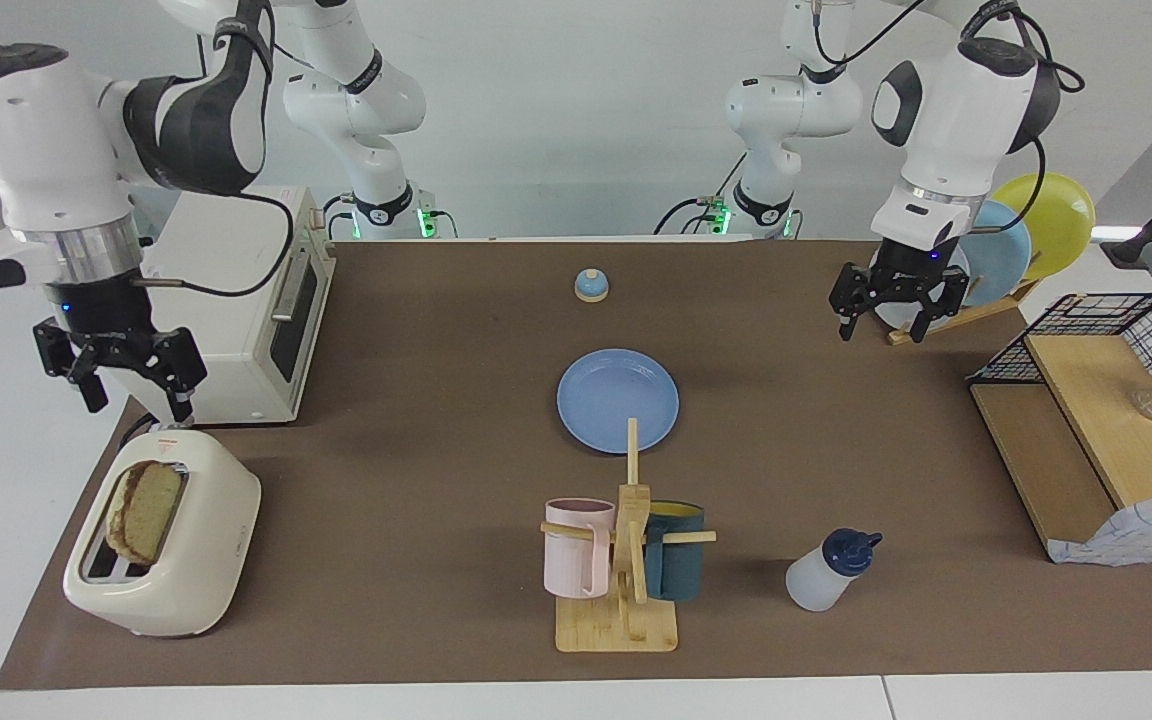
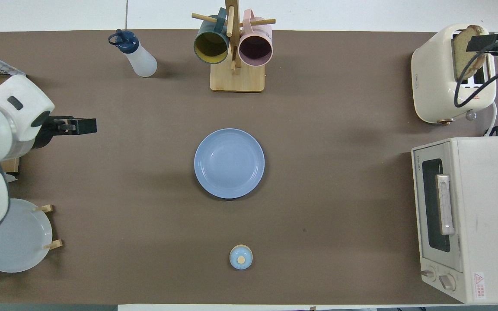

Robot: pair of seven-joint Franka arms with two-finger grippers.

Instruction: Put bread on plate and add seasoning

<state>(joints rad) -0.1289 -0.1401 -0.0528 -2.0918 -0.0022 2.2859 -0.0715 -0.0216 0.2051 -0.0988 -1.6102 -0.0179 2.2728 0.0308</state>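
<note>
**A:** Where do you stand right now?

**B:** Your right gripper [image 1: 126,375] hangs over the toaster [image 1: 196,540], fingers spread and holding nothing. The bread [image 1: 144,512] stands upright in the slot, top edge poking out. The plate [image 1: 618,400] sits bare mid-table, and the seasoning bottle [image 1: 826,572] stands farther from the robots, beside the mug rack [image 1: 626,560]. Your left gripper [image 1: 891,305] waits over the table by the plate rack [image 1: 966,310], also spread and empty.

**A:** How do you take the slice cleanly?

**B:** I'd say line your fingers up across its flat faces, come straight down, pinch only the exposed top, then lift vertically so the crust doesn't catch the slot.

**A:** Any writing you can read?

**B:** In the overhead view the oven [image 2: 469,216] carries small lettering that looks like "TOSHIBA", plus a red warning sticker I can't read. The toaster's mark is too small.
</note>
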